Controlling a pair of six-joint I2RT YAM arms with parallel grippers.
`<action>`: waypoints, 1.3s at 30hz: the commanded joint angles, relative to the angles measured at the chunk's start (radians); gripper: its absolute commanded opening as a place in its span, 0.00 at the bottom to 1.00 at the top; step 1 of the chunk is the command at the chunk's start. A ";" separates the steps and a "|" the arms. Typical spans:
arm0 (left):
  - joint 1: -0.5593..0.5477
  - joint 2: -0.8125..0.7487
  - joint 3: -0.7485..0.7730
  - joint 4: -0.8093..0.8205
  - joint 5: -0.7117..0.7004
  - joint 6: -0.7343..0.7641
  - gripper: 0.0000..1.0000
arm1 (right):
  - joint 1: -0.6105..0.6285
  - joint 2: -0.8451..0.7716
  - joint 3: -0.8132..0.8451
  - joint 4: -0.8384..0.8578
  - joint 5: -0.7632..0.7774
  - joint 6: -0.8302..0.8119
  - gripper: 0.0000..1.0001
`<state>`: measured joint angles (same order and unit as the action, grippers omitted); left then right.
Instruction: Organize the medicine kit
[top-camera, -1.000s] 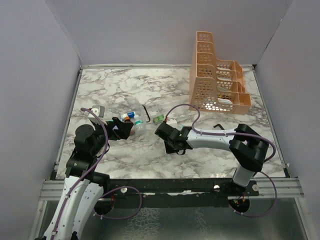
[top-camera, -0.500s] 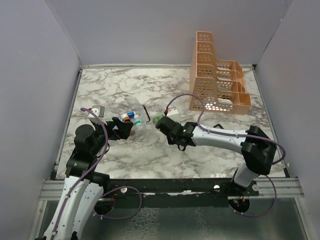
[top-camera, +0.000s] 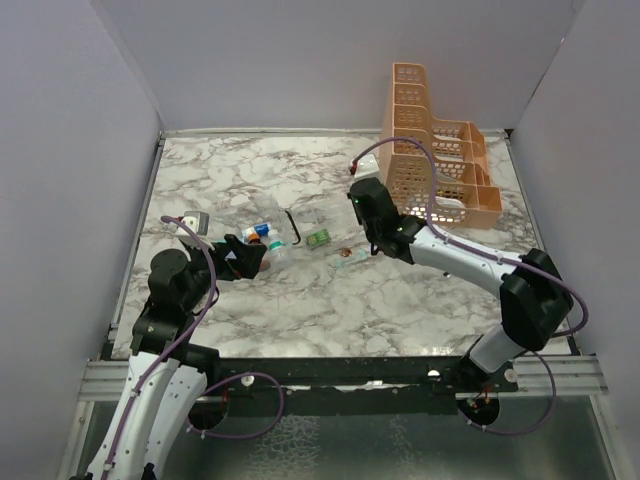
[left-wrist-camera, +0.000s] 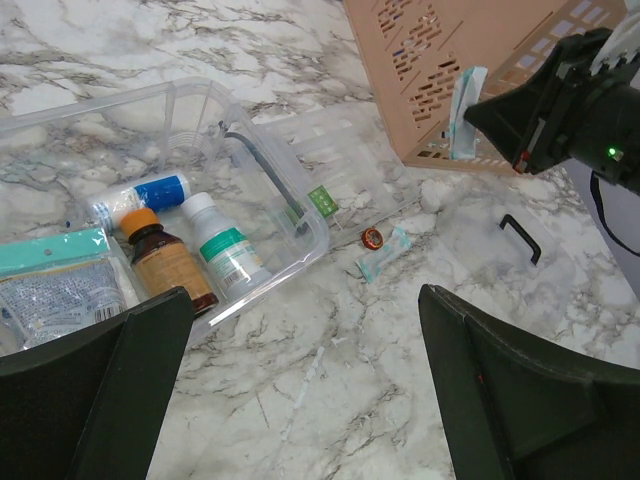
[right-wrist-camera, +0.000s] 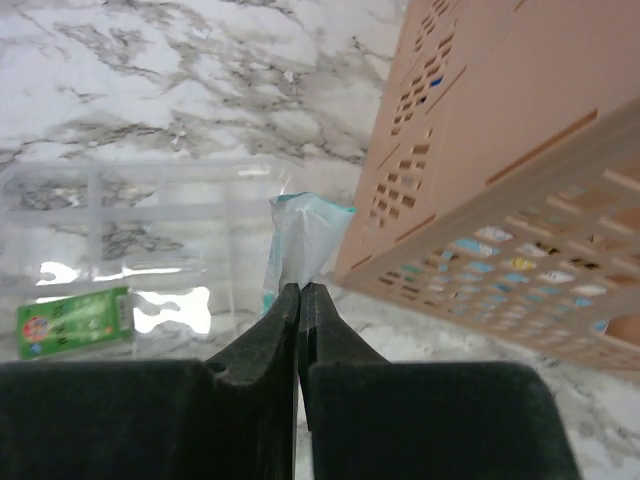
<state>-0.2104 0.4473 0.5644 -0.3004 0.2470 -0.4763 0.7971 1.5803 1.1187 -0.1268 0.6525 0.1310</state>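
Med kit (left-wrist-camera: 175, 150) sits left-centre on the marble table (top-camera: 300, 300), mouth up. Its clear lid (left-wrist-camera: 345, 160) is flung open flat on the side twd the orange rack (top-camera: 432, 150). Black handle (left-wrist-camera: 266, 172) lies along the join btwn box and lid, running near-to-far in top view. Box's long axis can't be called; its left end is cut off in the L wrist view.

R arm reaches from its base fwd and left across the table. R gripper (right-wrist-camera: 300, 292) is up by the rack's near-left corner, jaws pinched tight on a white-teal sachet (right-wrist-camera: 300, 238) that stands upright above the tips.

L arm is folded back. L gripper (left-wrist-camera: 300, 300) is spread wide, nothing in it, aimed at the kit from the near side.

L wrist view best shows the contents: brown bottle (left-wrist-camera: 165, 262), white bottle (left-wrist-camera: 226, 250), blue-label roll (left-wrist-camera: 140, 196), teal pack (left-wrist-camera: 50, 280). A green packet (left-wrist-camera: 320, 200) rests on the lid. A 2nd sachet (left-wrist-camera: 384, 252) and a black clip (left-wrist-camera: 522, 238) lie on the table.
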 joint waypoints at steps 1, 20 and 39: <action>0.005 -0.006 0.010 0.019 0.007 0.007 0.99 | -0.064 0.070 -0.029 0.250 -0.137 -0.234 0.01; 0.006 -0.011 0.015 0.021 0.002 -0.003 0.99 | -0.138 0.267 0.034 0.200 -0.309 -0.257 0.01; 0.008 -0.004 0.014 0.014 -0.012 -0.005 0.99 | -0.137 0.341 0.185 -0.038 -0.248 -0.183 0.25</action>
<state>-0.2085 0.4469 0.5644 -0.3004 0.2455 -0.4778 0.6655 1.9114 1.2640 -0.0875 0.3710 -0.0990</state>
